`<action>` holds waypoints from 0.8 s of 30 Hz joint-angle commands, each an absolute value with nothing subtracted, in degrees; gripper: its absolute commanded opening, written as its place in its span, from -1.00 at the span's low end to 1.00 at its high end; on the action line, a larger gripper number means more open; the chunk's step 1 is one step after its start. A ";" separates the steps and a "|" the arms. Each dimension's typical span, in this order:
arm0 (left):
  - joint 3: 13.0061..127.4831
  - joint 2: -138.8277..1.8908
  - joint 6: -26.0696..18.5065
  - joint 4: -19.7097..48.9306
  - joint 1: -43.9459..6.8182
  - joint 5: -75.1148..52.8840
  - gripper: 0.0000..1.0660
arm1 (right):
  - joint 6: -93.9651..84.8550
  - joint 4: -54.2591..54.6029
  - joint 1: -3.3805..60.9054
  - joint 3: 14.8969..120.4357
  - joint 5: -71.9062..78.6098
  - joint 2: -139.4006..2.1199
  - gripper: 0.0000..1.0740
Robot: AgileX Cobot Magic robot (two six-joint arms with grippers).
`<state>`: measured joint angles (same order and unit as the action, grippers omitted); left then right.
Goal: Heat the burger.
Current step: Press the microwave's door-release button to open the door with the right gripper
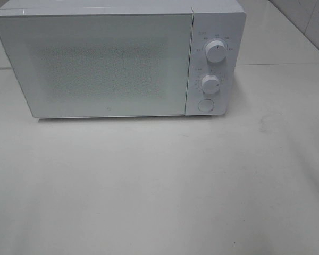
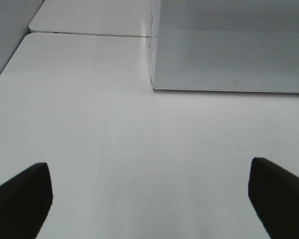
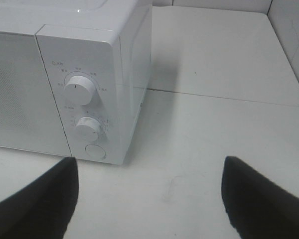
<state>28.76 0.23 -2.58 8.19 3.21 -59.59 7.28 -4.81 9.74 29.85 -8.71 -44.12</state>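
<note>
Fingers on both arms stand apart. Your left fingers (image 2: 20,199) are spread wide with nothing between them, over bare surface (image 2: 114,149) in front of the microwave (image 2: 229,45), near the left-hand end of its door. Your right fingers (image 3: 35,199) are spread wide too and hold nothing; they face the control panel at the microwave's right-hand end.

You will not find the burger in any view. It is not on the surface in front of the microwave. The door (image 1: 95,64) is shut and speckled grey, so you cannot tell whether the burger sits behind it or lies outside the pictures.

The coming move, as I judge it, turns on that panel. The upper knob (image 3: 78,88), lower knob (image 3: 87,128) and round button (image 3: 95,151) stand in a column down the microwave's right side. They are straight ahead of your right fingers and well apart from your left ones. So the right arm is the nearer one for either job: pressing the button, which probably releases the door, or turning a knob to start the heating. The knobs' axes point out toward you, so your fingers would have to straddle a knob across its width. Mind the door's swing with the left arm; which side it hinges on cannot be told.
</note>
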 commanded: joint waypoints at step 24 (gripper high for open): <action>28.59 1.43 -2.64 8.42 3.32 -59.47 0.89 | -7.45 13.92 9.63 15.53 40.62 -71.62 0.40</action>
